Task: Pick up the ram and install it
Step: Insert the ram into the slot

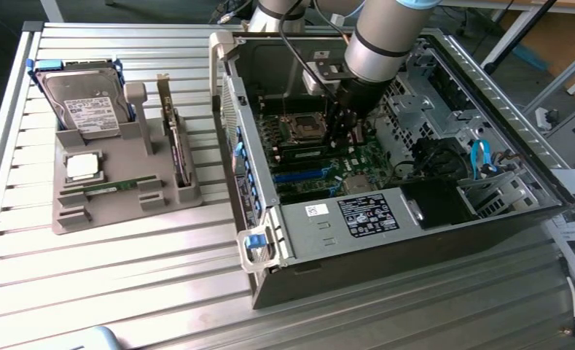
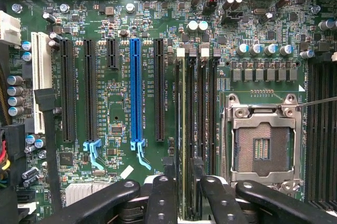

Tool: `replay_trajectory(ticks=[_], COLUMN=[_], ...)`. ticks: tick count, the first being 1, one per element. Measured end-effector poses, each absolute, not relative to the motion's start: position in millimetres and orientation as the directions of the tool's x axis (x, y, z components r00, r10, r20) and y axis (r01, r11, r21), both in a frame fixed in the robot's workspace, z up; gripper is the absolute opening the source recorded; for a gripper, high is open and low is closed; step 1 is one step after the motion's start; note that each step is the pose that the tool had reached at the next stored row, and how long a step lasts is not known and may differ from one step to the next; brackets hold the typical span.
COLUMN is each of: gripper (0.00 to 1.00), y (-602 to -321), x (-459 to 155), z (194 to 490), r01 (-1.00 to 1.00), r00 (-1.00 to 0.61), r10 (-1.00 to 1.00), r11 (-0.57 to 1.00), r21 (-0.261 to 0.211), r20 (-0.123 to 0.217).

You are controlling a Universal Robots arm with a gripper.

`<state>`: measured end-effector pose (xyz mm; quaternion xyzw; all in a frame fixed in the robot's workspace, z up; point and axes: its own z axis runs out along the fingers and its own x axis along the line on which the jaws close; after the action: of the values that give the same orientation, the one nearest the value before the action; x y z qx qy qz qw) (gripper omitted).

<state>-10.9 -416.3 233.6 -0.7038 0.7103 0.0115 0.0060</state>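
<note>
A ram (image 2: pixel 182 129) stands edge-on in the motherboard's memory slot nearest the black expansion slots, beside the bare processor socket (image 2: pixel 261 147). My gripper (image 2: pixel 182 174) hovers over the near end of that stick, open, with one black fingertip (image 2: pixel 168 168) on each side of it and small gaps showing. In the exterior view the gripper (image 1: pixel 344 142) reaches down into the open computer case (image 1: pixel 258 182), just beside the socket. A second ram (image 1: pixel 107 188) stands on its long edge in the grey parts tray (image 1: pixel 122 208).
The tray at the exterior view's left also holds a hard drive (image 1: pixel 83 102), a silver processor chip (image 1: pixel 81 166) and an upright expansion card (image 1: pixel 175 146). Drive cages and blue cables (image 1: pixel 482 157) crowd the case's far side. Neighbouring memory slots (image 2: pixel 202 124) are bare.
</note>
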Motion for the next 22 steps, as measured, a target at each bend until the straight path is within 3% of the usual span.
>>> replay_trajectory(ticks=[22], gripper=[0.25], y=[-416.3], x=[-10.9], z=[255.1], r01=[-1.0], r00=[-0.009], r10=[-1.0], r11=[0.009], r21=[0.008], r20=[-0.025])
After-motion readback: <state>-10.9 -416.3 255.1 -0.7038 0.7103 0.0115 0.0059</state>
